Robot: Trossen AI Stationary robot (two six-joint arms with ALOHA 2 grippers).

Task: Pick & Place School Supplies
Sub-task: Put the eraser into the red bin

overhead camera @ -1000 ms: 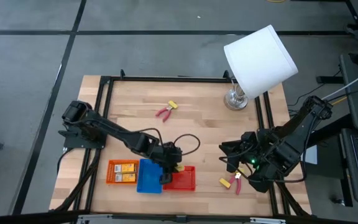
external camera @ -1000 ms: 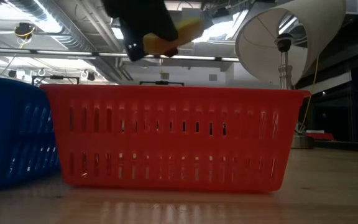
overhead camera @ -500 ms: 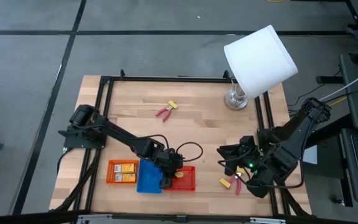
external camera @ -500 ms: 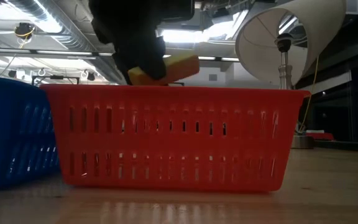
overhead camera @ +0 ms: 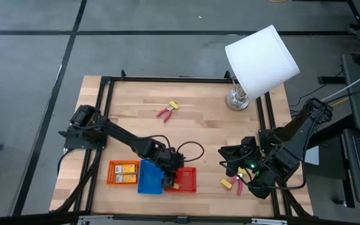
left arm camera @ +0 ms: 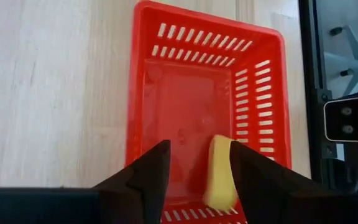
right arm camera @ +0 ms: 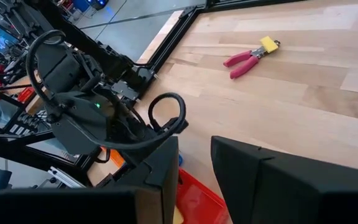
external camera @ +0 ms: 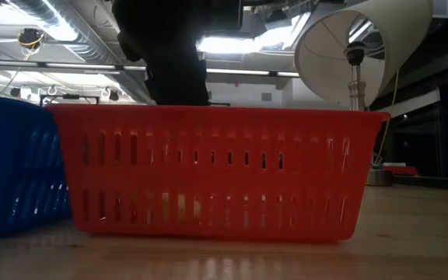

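Fingers of the left gripper [left arm camera: 194,180] spread apart over the red tray [left arm camera: 263,93], pinching nothing; yellow block [left arm camera: 219,174] lies loose on the tray floor just beside one finger. Block looks small, light, rigid, smooth-sided, so probably easy to pinch across its narrow faces, may skid on slick plastic. Tray is hard plastic, slotted walls, shallow rectangle. Just left of it sit a blue tray [overhead camera: 149,178] and an orange tray [overhead camera: 112,173] with flat packets [overhead camera: 123,167] inside, likely thin and light. Right gripper [overhead camera: 235,164] hovers over the near right of the wood table [overhead camera: 199,125], fingers parted a little, nothing between them. Below it lie another yellow block [overhead camera: 225,183] and pink-handled pliers [overhead camera: 238,185]; far centre, a second pair [overhead camera: 164,112] touching a block [overhead camera: 174,105]. Pliers stiff, best gripped across the closed handles. White-shaded lamp [overhead camera: 261,59] stands far right.
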